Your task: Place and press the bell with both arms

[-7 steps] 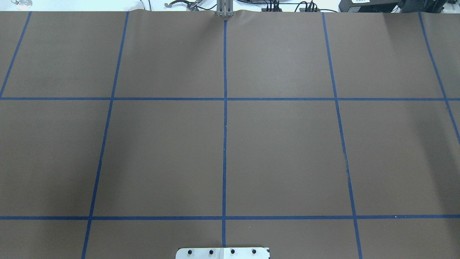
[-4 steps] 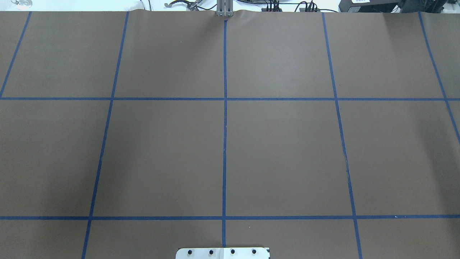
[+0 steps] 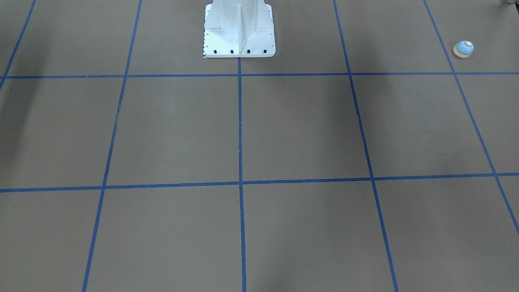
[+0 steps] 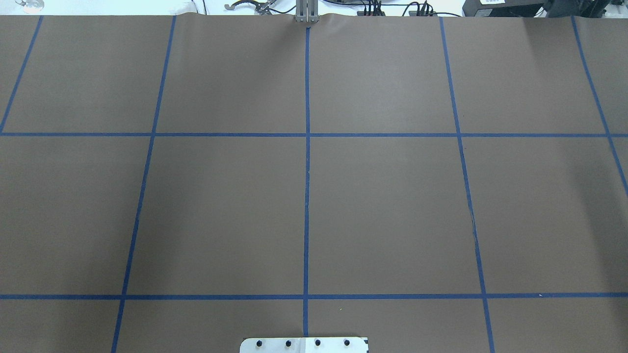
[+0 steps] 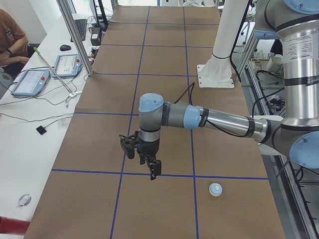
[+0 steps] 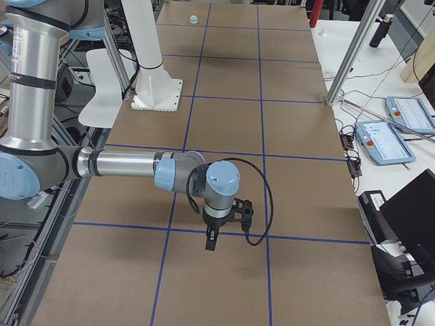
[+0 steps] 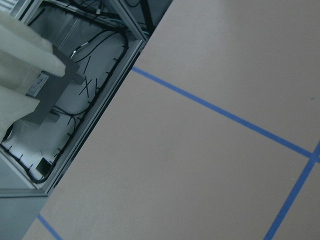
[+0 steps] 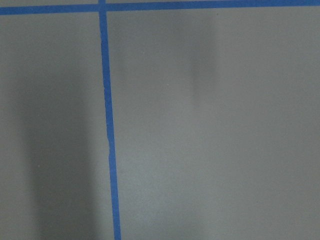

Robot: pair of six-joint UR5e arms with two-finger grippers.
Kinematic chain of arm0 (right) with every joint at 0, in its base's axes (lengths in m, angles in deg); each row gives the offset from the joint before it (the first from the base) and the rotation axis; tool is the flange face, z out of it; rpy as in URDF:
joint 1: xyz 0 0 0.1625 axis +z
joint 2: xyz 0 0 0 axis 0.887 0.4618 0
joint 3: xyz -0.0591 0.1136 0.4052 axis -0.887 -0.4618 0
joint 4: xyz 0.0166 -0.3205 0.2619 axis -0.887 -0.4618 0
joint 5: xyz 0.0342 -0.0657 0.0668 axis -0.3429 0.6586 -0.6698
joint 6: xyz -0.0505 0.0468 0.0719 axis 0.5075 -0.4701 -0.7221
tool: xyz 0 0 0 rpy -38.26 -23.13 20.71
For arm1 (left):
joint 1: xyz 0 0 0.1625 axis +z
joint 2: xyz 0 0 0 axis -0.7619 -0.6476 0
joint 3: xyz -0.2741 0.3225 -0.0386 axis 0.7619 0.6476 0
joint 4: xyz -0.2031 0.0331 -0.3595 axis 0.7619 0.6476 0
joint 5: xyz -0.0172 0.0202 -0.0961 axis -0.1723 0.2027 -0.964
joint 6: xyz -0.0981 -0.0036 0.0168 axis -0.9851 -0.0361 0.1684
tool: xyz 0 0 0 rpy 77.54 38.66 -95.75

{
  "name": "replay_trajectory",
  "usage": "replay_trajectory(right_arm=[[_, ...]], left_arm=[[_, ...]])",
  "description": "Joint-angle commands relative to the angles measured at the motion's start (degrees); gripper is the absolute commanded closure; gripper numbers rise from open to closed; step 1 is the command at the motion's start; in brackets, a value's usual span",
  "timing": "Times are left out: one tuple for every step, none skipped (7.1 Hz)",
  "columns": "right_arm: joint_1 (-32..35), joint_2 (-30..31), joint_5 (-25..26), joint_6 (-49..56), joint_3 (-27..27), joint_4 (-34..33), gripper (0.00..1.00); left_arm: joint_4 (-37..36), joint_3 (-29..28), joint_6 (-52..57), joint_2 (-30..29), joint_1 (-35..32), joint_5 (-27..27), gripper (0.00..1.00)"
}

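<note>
The bell (image 3: 463, 49) is a small light-blue dome on a cream base. It stands alone on the brown table cover, near the robot's side at its left end. It also shows in the exterior left view (image 5: 215, 189) and, tiny and far off, in the exterior right view (image 6: 194, 19). My left gripper (image 5: 147, 164) hangs above the table, apart from the bell and farther from the robot's side. My right gripper (image 6: 214, 234) hangs over the table's other end. Both grippers show only in the side views, and they are open.
The white bolted pedestal (image 3: 239, 40) stands at the robot's edge. Blue tape lines (image 4: 307, 196) grid the brown cover. Side tables hold tablets (image 5: 30, 82) (image 6: 389, 142) and cables. Aluminium posts (image 5: 75, 45) (image 6: 353, 54) stand at the far edge. A person (image 5: 10, 40) sits there.
</note>
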Motion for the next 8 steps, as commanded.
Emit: replay_trajectory(right_arm=[[-0.1, 0.0, -0.2, 0.1, -0.1, -0.2, 0.00], [-2.2, -0.2, -0.4, 0.1, 0.0, -0.1, 0.00], [-4.8, -2.4, -0.6, 0.0, 0.1, 0.0, 0.00], [-7.6, -6.0, -0.8, -0.3, -0.1, -0.4, 0.00], [-9.9, -10.3, -2.6, -2.3, -0.5, -0.5, 0.00], [-14.1, -14.3, -2.7, -8.7, -0.6, -0.2, 0.00], [-17.4, -18.4, -3.0, -14.5, -0.4, -0.1, 0.00], [-21.0, -21.0, -2.5, -14.9, -0.8, -0.1, 0.00]], left_arm=[[-0.7, 7.1, -18.3, 4.2, 9.7, 1.9, 0.00], [-0.9, 8.0, -31.3, 4.0, 18.5, 3.6, 0.00], [-1.0, 9.4, -36.7, 4.2, 21.4, 4.0, 0.00], [-1.0, 9.7, -41.6, 5.8, 23.5, 4.4, 0.00], [-1.1, 9.8, -47.5, 8.2, 26.4, 6.4, 0.00], [-1.1, 9.9, -53.4, 11.6, 29.7, 7.0, 0.00], [-2.0, 10.2, -60.3, 13.8, 33.5, 7.1, 0.00], [-6.6, 10.3, -68.4, 13.9, 36.9, 7.1, 0.00]])
